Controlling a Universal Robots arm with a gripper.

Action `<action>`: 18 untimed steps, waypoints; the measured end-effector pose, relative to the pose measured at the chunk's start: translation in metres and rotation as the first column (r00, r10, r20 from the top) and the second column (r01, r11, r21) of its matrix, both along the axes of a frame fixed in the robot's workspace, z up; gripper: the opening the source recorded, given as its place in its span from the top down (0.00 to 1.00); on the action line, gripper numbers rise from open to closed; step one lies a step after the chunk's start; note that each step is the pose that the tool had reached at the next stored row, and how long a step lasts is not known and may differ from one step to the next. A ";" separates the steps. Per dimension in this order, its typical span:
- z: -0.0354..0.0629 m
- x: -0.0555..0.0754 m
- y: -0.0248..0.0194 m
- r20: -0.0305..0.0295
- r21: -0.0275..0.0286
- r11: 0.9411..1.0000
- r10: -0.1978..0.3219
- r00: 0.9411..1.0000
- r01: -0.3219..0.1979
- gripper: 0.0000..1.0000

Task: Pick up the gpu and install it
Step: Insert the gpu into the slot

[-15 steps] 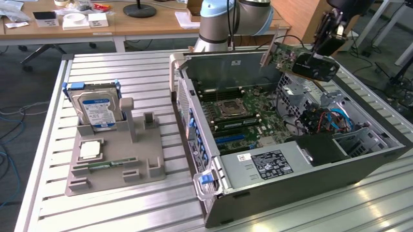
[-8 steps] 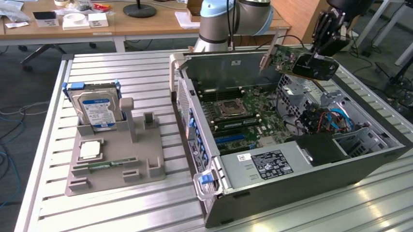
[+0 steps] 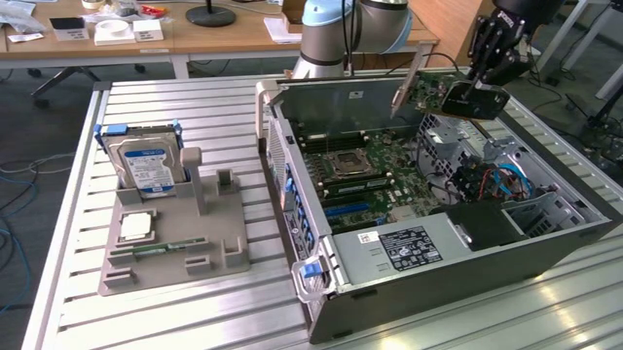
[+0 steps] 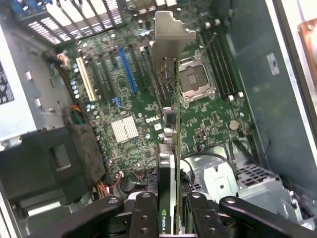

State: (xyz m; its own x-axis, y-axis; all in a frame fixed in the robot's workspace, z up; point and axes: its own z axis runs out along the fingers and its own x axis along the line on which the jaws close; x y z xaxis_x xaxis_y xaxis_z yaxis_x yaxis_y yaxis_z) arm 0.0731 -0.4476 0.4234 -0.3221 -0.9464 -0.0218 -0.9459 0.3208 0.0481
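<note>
My hand [image 3: 483,76] is partly closed, clamped on the gpu [image 3: 438,91]; the card hangs edge-on, bracket leading, above the open computer case [image 3: 438,284], clear of its motherboard [image 4: 129,99]; on the counter [image 3: 195,321], the grey holder [image 3: 175,270] carries a hard drive [image 3: 146,168] and a memory stick [image 3: 160,248].

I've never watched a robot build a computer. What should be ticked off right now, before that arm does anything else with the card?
1. gpu clamped edge-on in the gripper: ok.
2. Card held clear above the motherboard, not seated: ok.
3. Silver bracket on the end away from the gripper, looks straight: ok.
4. Card edge lined up over the blue slot: cannot tell.
5. Computer case lying with its side open: ok.
6. Hard drive standing in its holder outside the case, out of the way: ok.
</note>
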 end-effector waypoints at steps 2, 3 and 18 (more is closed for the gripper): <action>-0.0001 0.000 0.0000 0.000 0.000 0.999 0.035 0.999 -0.035 0.73; -0.0001 0.000 0.0000 0.000 0.000 0.999 0.053 0.999 -0.053 0.73; -0.0006 -0.001 0.0000 0.008 -0.002 0.981 0.193 0.981 -0.193 0.73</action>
